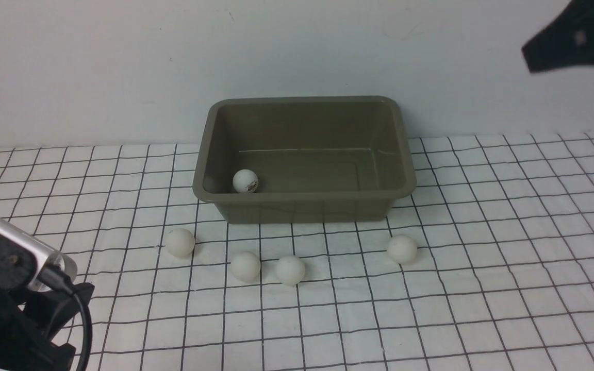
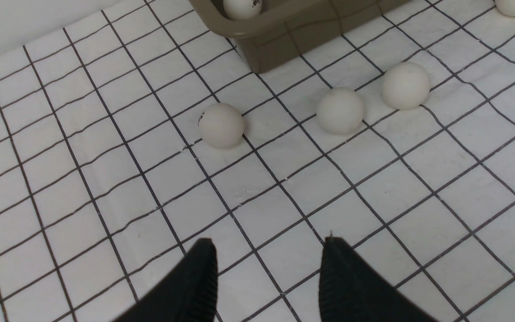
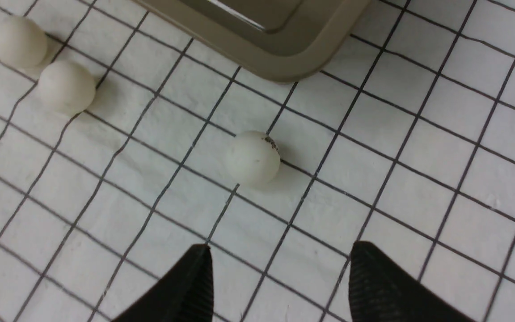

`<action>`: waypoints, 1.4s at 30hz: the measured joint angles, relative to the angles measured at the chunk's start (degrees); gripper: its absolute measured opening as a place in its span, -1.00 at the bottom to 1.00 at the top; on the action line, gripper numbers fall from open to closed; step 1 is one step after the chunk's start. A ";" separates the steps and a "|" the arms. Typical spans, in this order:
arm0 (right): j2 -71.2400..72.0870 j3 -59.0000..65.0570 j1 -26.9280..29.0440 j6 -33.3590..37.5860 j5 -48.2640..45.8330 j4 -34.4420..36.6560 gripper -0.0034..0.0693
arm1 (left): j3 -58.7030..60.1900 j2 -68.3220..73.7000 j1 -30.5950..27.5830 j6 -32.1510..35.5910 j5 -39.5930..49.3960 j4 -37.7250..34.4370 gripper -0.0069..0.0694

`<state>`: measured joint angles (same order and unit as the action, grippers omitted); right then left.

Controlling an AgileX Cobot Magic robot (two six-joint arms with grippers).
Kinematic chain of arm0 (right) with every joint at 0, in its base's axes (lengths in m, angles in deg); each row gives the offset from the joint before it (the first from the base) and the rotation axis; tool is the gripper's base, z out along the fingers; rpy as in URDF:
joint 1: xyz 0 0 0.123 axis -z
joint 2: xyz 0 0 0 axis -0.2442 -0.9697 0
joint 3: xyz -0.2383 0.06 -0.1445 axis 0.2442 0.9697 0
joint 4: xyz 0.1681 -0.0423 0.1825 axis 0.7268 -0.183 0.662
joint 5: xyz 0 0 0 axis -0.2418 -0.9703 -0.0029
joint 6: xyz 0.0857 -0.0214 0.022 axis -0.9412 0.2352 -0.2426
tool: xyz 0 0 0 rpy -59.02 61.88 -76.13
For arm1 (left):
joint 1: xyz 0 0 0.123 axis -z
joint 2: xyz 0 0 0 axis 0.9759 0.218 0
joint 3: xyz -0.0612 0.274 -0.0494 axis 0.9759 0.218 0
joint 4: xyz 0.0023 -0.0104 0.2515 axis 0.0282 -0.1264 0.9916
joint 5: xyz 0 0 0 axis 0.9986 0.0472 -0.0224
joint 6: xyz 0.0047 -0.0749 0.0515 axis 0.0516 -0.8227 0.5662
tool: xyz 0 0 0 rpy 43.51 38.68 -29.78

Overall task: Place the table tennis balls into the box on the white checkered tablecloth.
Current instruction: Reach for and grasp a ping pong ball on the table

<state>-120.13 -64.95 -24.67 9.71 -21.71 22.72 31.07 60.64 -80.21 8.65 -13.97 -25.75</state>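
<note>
The olive-grey box (image 1: 302,196) stands on the white checkered tablecloth (image 1: 482,288), with one logo-marked table tennis ball (image 1: 245,181) inside near its front left corner. Several more balls lie on the cloth in front of it: one at the left (image 1: 180,242), two together (image 1: 245,266) (image 1: 290,270), and one at the right (image 1: 402,249). My left gripper (image 2: 268,243) is open and empty, hovering short of the left ball (image 2: 221,125). My right gripper (image 3: 282,247) is open and empty above the cloth, with the right ball (image 3: 253,158) ahead of it.
The left arm (image 1: 13,304) fills the lower left corner of the front view. The right arm (image 1: 575,36) hangs high at the upper right. A plain white wall (image 1: 121,67) rises directly behind the box.
</note>
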 joint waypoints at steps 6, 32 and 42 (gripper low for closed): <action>-9.02 1.42 0.00 4.27 12.12 12.76 0.15 | 0.00 0.00 0.00 0.00 0.00 0.00 -0.06; -21.57 1.42 0.00 30.32 18.36 34.27 0.47 | 0.00 0.00 0.00 0.00 0.00 0.00 -0.06; -24.36 1.42 -1.86 33.54 18.05 34.55 0.48 | 0.00 0.00 0.00 0.00 0.00 -0.05 -0.06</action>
<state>-144.49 -63.53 -26.52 43.25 -3.67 57.27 31.07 60.64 -80.21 8.65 -13.97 -25.80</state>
